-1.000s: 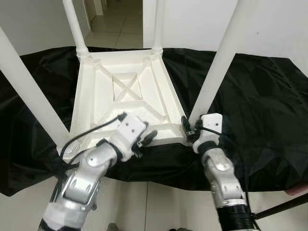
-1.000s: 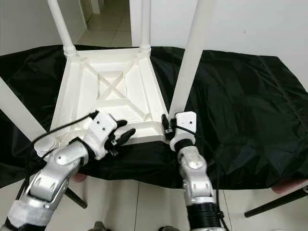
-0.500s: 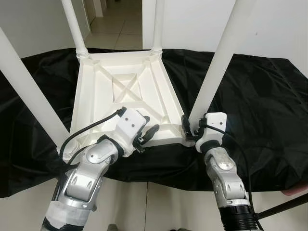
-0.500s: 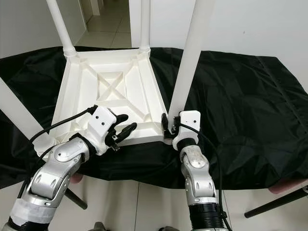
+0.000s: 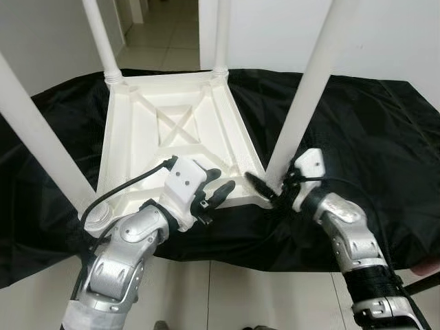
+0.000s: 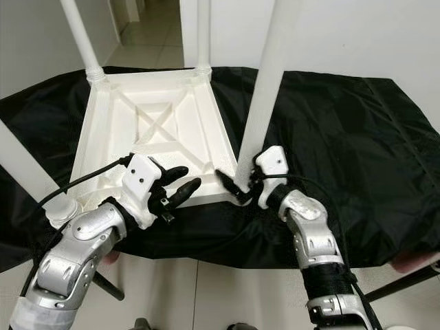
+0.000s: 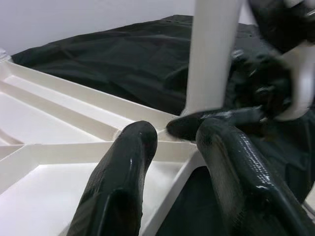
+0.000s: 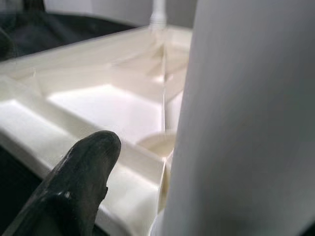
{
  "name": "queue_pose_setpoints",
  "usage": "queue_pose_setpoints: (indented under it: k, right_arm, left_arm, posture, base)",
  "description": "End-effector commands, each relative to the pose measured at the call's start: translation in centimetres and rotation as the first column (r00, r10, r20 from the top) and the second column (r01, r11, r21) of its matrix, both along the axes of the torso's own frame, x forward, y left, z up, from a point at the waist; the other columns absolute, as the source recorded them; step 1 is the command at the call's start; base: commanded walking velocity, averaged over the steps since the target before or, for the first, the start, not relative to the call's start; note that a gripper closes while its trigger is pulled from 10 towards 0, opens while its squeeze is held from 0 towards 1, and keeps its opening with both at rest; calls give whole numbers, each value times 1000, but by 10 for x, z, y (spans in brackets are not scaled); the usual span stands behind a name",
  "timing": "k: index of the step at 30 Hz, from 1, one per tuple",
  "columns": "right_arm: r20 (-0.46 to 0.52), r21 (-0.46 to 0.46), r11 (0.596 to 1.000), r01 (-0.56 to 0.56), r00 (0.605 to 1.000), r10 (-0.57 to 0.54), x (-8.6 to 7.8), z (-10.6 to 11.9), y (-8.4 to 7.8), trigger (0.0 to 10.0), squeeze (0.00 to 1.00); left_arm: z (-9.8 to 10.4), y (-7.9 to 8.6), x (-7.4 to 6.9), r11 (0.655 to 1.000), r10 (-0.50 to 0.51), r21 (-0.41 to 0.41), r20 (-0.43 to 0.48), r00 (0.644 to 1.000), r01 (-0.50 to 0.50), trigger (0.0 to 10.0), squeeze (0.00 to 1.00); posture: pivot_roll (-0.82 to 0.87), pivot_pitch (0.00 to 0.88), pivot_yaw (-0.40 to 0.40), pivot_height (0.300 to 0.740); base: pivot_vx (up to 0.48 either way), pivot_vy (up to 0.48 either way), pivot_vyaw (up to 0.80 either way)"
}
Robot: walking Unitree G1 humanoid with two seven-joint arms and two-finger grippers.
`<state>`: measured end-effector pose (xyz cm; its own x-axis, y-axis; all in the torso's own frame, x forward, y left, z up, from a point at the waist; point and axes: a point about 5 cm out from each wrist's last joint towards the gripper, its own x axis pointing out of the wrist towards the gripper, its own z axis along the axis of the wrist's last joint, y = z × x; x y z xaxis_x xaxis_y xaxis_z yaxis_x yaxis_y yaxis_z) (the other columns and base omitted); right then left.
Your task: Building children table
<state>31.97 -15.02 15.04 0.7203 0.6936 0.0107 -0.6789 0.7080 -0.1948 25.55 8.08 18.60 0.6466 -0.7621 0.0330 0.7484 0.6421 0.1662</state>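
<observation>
A white plastic children's table (image 5: 172, 148) lies upside down on a black cloth (image 5: 371, 124), its four legs pointing up. My left gripper (image 5: 221, 181) is open at the table's near rim. In the left wrist view one finger (image 7: 128, 162) hangs over the ribbed underside and the other over the cloth. My right gripper (image 5: 271, 180) is at the base of the near right leg (image 5: 302, 110), open around it. One black finger (image 8: 83, 167) lies across the front of the leg's socket; the other is hidden behind the leg.
The near left leg (image 5: 41, 137) slants up past my left arm. Two far legs (image 5: 100, 34) stand before a doorway with tiled floor (image 5: 165, 27). The cloth's near edge drops to pale floor. A black rod (image 5: 426, 282) juts in at the lower right.
My right wrist has turned around the leg's base, and its forearm now comes in from the right. The left gripper has edged slightly right along the near rim.
</observation>
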Motion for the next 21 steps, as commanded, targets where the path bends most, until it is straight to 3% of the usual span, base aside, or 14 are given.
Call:
queue_pose_setpoints:
  k: [1, 9, 10, 11, 21]
  right_arm:
    - [1, -34, 999, -25, 1000, 25, 2, -2, -1, 10000, 0]
    - [-16, -103, 994, -33, 999, 31, 15, -7, -3, 10000, 0]
    - [-20, -107, 994, -39, 999, 37, 16, -8, -4, 6588, 0]
    - [-24, -105, 994, -42, 999, 40, 17, -8, -7, 0, 0]
    - [-42, -90, 994, -64, 997, 61, 16, -12, -12, 0, 0]
  left_arm:
    - [0, -1, -1, 1000, 9, 4, -10, 1000, -9, 10000, 0]
    - [-1, 5, -2, 999, 29, 42, 4, 1000, -29, 10000, 0]
    - [-1, 7, -2, 998, 36, 44, 4, 999, -37, 10000, 0]
    - [-2, 8, -2, 998, 44, 45, 3, 999, -44, 10000, 0]
    - [-2, 10, -1, 997, 66, 39, 1, 998, -66, 10000, 0]
  posture:
    - [-32, 70, 51, 740]
    - [3, 68, 40, 740]
    - [3, 64, 38, 740]
    - [1, 70, 33, 740]
    - [-5, 86, 22, 740]
  base:
    - [0, 0, 0]
    - [0, 0, 0]
    - [0, 0, 0]
    - [0, 0, 0]
    - [0, 0, 0]
